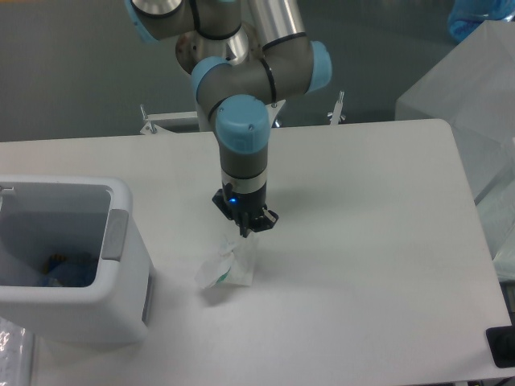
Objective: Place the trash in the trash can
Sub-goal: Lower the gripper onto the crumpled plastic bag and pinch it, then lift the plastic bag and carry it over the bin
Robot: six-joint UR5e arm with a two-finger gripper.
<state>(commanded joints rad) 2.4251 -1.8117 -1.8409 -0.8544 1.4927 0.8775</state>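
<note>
One wrapper [226, 268] (green-marked) hangs clamped in the pincer [246, 232]; one bottle [58, 272] lies in one trash can [121, 241].

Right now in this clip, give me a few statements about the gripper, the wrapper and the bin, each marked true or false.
1. The gripper is closed on the top of the wrapper. True.
2. The wrapper is already inside the trash can. False: it hangs over the table, right of the bin.
3. The trash can stands at the table's left side. True.
4. The trash can is empty. False: something with blue on it lies at its bottom.
5. The wrapper carries a red mark. False: the mark is green.
</note>
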